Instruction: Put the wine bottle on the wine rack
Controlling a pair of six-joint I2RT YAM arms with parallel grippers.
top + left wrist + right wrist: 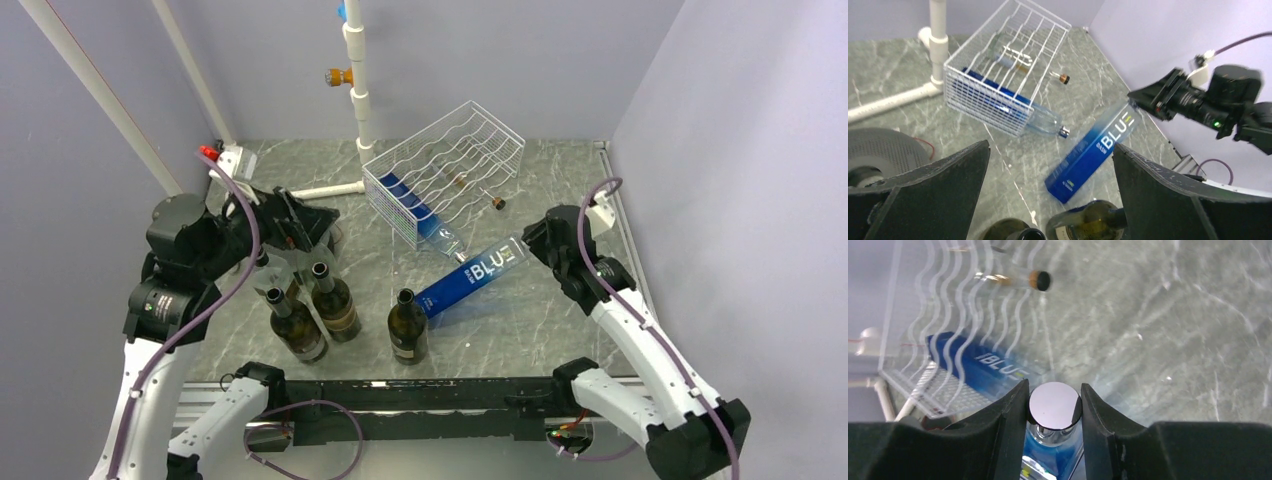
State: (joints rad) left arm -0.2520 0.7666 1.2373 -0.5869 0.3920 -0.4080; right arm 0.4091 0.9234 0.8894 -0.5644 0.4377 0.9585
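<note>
Right wrist view shows the right gripper (1054,390) clamped on the silver cap (1054,407) of the wine bottle (470,278), one black finger (1008,425) pressed against each side of the cap. This is the square blue bottle lettered BLUE. Its body runs away from the gripper toward the near left, its base pointing at the dark bottle (407,325) standing nearest the middle. From overhead it lies slanted on or just above the grey marble table (520,320); whether its base touches the surface I cannot tell. It is outside the wine rack (470,140), just in front of the rack's near open end. The white wire rack sits toward the back of the table beside a white pipe stand (358,90). A second blue bottle (405,203) already lies in a left cradle, its clear neck poking out close to the held bottle. A clear bottle (470,185) with a cork end lies in a cradle further right. The left gripper (1050,150) is spread wide and grasps nothing, hanging over a cluster of upright dark bottles (333,300) on the left.
</note>
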